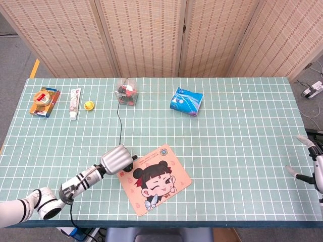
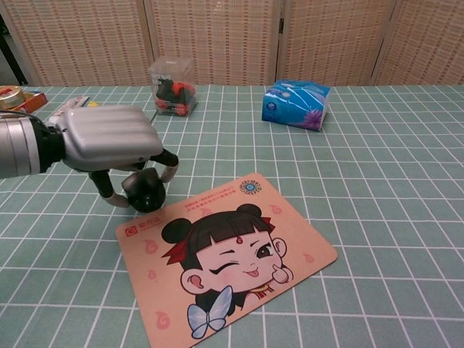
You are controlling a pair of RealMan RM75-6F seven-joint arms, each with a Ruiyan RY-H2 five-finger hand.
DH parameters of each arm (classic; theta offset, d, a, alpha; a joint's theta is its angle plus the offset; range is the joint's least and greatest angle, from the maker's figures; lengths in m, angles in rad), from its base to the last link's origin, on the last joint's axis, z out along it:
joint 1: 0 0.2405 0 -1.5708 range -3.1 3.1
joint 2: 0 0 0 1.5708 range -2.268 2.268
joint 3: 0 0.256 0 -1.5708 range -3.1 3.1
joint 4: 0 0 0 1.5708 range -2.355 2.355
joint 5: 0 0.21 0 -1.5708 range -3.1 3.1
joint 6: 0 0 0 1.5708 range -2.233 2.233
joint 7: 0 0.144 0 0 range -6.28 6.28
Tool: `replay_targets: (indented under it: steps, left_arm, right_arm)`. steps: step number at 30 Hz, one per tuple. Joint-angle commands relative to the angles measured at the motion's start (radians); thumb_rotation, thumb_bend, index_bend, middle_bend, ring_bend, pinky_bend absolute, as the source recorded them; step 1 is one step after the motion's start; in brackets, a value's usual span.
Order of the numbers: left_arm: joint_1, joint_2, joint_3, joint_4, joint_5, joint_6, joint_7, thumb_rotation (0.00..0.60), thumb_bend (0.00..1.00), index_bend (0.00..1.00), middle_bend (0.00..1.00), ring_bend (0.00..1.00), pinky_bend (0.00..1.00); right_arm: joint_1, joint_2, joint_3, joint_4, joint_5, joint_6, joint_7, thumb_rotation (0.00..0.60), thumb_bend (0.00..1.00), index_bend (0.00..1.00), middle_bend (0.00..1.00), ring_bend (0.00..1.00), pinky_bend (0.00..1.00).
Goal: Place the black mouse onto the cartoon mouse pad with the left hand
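My left hand (image 2: pixel 109 141) grips the black mouse (image 2: pixel 144 192) from above, holding it a little above the table at the far-left corner of the cartoon mouse pad (image 2: pixel 225 257). From the head camera the left hand (image 1: pixel 117 159) hides most of the mouse; only a dark bit (image 1: pixel 129 166) shows over the left edge of the pad (image 1: pixel 154 178). The mouse's black cable (image 1: pixel 119 118) runs back toward the far side of the table. The right hand (image 1: pixel 314 161) rests at the right table edge, fingers apart, holding nothing.
At the back stand a clear box with red and black items (image 1: pixel 126 91), a blue tissue pack (image 1: pixel 186 101), a small yellow duck (image 1: pixel 89 105), a tube (image 1: pixel 74 103) and an orange box (image 1: pixel 45 101). A woven screen (image 1: pixel 161 35) backs the table.
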Motion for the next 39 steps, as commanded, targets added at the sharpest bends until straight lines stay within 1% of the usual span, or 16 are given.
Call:
replay_targets:
  steps: [1,7,13,23,31,34,39]
  left_arm:
    - [-0.003,0.014,0.001,-0.064,-0.006,-0.007,0.054,0.6,0.18,0.59,1.0,1.0,1.0]
    - [-0.019,0.008,0.008,-0.138,-0.006,-0.041,0.14,0.6,0.18,0.59,1.0,1.0,1.0]
    - [-0.03,-0.036,-0.005,-0.166,-0.055,-0.072,0.194,0.6,0.18,0.59,1.0,1.0,1.0]
    - [-0.062,-0.107,-0.031,-0.16,-0.13,-0.106,0.245,0.6,0.18,0.58,1.0,1.0,1.0]
    - [-0.086,-0.156,-0.044,-0.151,-0.185,-0.114,0.287,0.6,0.18,0.58,1.0,1.0,1.0]
    - [-0.093,-0.166,-0.044,-0.15,-0.205,-0.116,0.299,0.6,0.18,0.56,1.0,1.0,1.0]
    - [-0.104,-0.17,-0.038,-0.157,-0.227,-0.116,0.317,0.6,0.18,0.44,1.0,1.0,1.0]
  right_arm:
    - [-0.005,0.004,0.001,-0.004,-0.002,0.012,-0.001,0.6,0.12,0.19,0.25,0.19,0.4]
    - [-0.019,0.012,0.008,-0.012,-0.001,0.039,0.005,0.6,0.12,0.19,0.26,0.19,0.4]
    - [-0.029,0.024,0.01,-0.019,0.002,0.051,0.013,0.6,0.12,0.19,0.26,0.19,0.4]
    - [-0.044,0.044,0.02,-0.023,0.016,0.066,0.041,0.6,0.12,0.19,0.26,0.19,0.4]
    - [-0.05,0.052,0.022,-0.023,0.015,0.068,0.055,0.6,0.12,0.19,0.26,0.19,0.4]
    - [-0.052,0.052,0.025,-0.022,0.016,0.074,0.058,0.6,0.12,0.19,0.26,0.19,0.4]
    - [-0.059,0.053,0.03,-0.023,0.014,0.091,0.068,0.6,0.12,0.19,0.26,0.19,0.4]
